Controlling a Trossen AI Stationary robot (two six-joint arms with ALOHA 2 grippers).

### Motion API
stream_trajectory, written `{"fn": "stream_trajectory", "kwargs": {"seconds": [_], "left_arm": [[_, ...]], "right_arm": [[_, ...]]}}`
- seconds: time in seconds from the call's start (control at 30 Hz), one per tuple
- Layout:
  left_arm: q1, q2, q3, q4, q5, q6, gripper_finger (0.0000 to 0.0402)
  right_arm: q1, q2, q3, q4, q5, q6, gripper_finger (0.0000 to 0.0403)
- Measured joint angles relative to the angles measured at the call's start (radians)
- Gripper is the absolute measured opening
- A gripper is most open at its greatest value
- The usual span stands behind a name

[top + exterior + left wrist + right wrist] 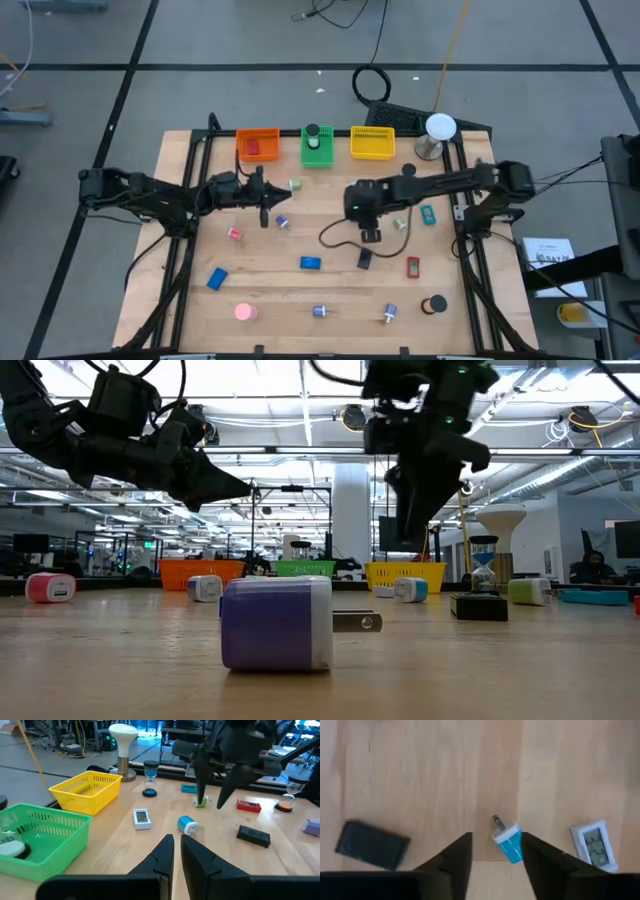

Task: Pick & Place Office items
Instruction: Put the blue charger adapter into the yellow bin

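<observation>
Small office items lie scattered on the wooden table (pixel 330 285). A blue-and-white plug (pixel 508 841) rests flat on the wood and shows between the open fingers of my right gripper (pixel 496 836). That gripper hangs well above the table (pixel 405 540), pointing down. A black block (pixel 372 845) and a small white display (pixel 592 845) lie either side of the plug. My left gripper (pixel 176 842) is shut and empty, held level above the table (pixel 265 212), pointing toward the right; the plug (pixel 187 825) lies well past it.
Orange (pixel 257 143), green (pixel 317 146) and yellow (pixel 372 143) bins stand along the far edge, with a white-domed stand (pixel 438 133) to their right. Blue blocks (pixel 311 263), a pink round piece (pixel 245 312), a purple plug (pixel 277 622) and a red piece (pixel 412 267) lie on the near half.
</observation>
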Motion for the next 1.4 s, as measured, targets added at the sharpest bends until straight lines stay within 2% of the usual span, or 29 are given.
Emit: {"fn": "stream_trajectory", "kwargs": {"seconds": [0.17, 0.23, 0.33, 0.5, 0.77, 1.17, 1.27, 1.4], "left_arm": [[-0.008, 0.0, 0.0, -0.024, -0.007, 0.001, 0.0037], [-0.012, 0.0, 0.0, -0.036, -0.021, 0.007, 0.0037], [-0.019, 0.0, 0.001, -0.044, -0.032, 0.02, 0.0037], [-0.025, 0.0, 0.001, -0.044, -0.033, 0.023, 0.0037], [-0.025, 0.0, 0.001, -0.044, -0.033, 0.023, 0.0037], [-0.025, 0.0, 0.001, -0.045, -0.033, 0.021, 0.0037], [-0.025, 0.0, 0.001, -0.045, -0.033, 0.021, 0.0037], [-0.025, 0.0, 0.001, -0.045, -0.033, 0.021, 0.0037]], "right_arm": [[0.014, 0.124, 0.114, -0.117, 0.005, -0.132, 0.0226], [0.02, 0.161, 0.139, -0.145, 0.007, -0.178, 0.0238], [0.028, 0.2, 0.142, -0.15, 0.069, -0.226, 0.0244], [0.033, 0.248, 0.143, -0.179, 0.186, -0.274, 0.0235], [0.03, 0.28, 0.143, -0.166, 0.184, -0.299, 0.0212], [0.021, 0.287, 0.142, -0.179, 0.185, -0.3, 0.014], [0.018, 0.288, 0.142, -0.184, 0.189, -0.285, 0.0142], [0.018, 0.288, 0.142, -0.186, 0.229, -0.275, 0.0172]]}}
